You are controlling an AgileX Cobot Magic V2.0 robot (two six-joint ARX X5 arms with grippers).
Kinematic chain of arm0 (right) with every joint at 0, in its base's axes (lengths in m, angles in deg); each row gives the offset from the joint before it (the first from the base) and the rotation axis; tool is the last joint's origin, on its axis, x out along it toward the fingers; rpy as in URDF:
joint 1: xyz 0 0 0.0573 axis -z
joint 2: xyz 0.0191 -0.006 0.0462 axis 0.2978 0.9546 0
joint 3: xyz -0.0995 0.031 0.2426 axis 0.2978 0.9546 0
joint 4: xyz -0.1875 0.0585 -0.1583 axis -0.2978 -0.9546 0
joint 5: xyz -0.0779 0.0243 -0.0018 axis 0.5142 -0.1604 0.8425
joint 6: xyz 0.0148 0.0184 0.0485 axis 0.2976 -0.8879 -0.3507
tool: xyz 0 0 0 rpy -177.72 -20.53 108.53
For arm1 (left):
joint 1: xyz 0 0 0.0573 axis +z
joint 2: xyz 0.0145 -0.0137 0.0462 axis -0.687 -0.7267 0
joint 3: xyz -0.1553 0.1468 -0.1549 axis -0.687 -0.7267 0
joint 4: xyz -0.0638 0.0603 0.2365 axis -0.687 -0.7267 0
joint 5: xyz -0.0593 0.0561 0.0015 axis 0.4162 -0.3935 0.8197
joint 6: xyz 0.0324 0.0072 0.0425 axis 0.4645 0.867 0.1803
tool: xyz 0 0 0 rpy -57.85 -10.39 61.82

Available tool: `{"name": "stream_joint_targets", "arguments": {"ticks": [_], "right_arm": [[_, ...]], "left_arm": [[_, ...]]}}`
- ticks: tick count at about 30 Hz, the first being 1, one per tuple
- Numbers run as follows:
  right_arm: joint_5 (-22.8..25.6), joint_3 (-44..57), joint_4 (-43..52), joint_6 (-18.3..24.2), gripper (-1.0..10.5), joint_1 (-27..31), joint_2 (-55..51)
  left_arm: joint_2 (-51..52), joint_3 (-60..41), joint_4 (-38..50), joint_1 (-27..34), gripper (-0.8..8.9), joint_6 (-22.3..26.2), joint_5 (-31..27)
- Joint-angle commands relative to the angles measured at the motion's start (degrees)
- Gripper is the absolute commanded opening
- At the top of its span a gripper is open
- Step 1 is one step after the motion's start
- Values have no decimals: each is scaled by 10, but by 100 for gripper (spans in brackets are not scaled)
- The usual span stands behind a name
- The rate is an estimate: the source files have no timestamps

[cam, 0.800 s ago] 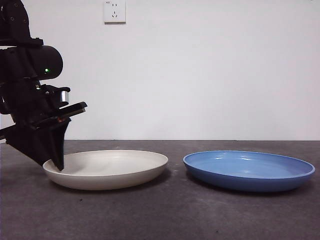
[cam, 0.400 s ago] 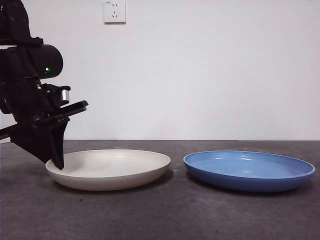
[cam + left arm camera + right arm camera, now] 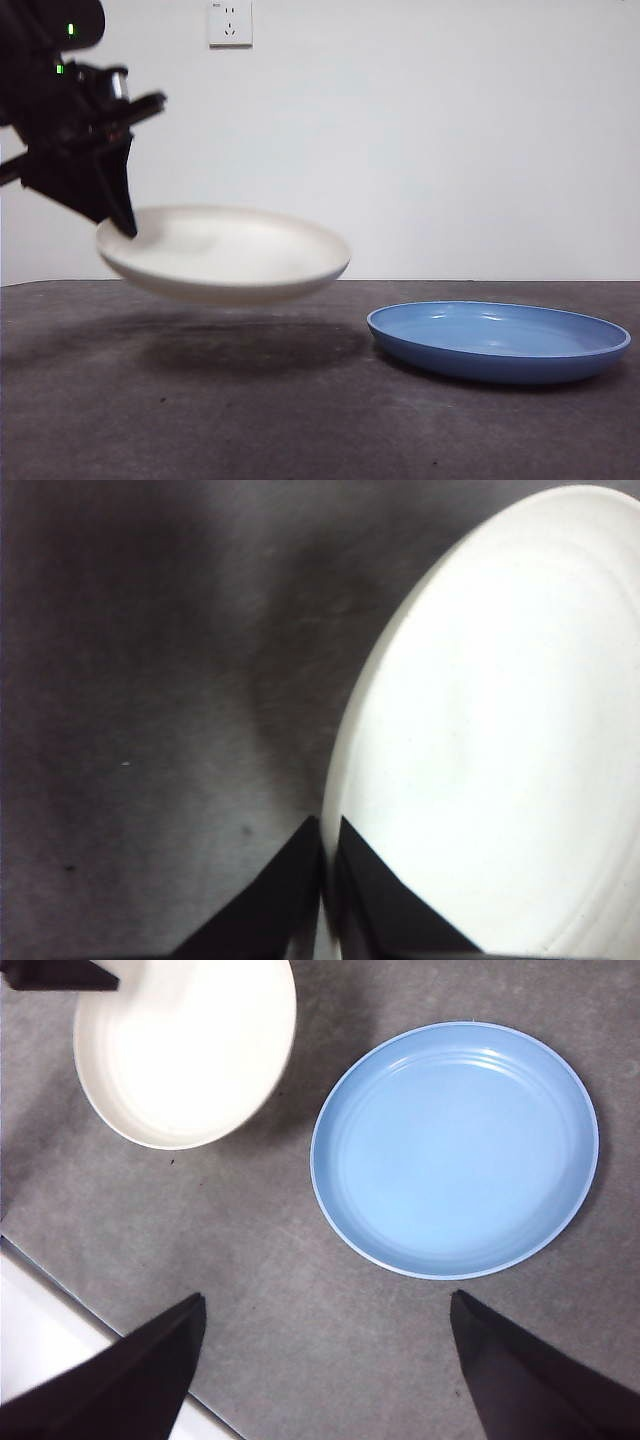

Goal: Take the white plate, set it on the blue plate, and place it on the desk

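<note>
1. Front view: the broad mottled grey-brown desk [image 3: 300, 430] lies below the left gripper [image 3: 118, 222]; the right gripper [image 3: 325, 1360] waits spread, high above
2. Wide glossy blue plate [image 3: 498, 340] sits beside; carry level over it
3. Shallow cream-white plate [image 3: 224, 254], rim pinched, has risen off the desk since a second ago

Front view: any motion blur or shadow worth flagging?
Front view: white plate, held at its rim by the left claw, is smeared along its underside; soft shadow on the desk beneath. Left wrist view: the plate is overexposed. Right wrist view: blue plate sharp.
</note>
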Motion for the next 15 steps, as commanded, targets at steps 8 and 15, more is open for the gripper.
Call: {"name": "stream_joint_targets", "arguments": {"ticks": [8, 15], "right_arm": [[0, -11, 2, -7, 391, -2, 2], [0, -11, -1, -17, 391, -2, -6]], "left_arm": [[-7, 53, 10, -77, 15, -45, 19], [-97, 171, -3, -143, 15, -61, 18]]}}
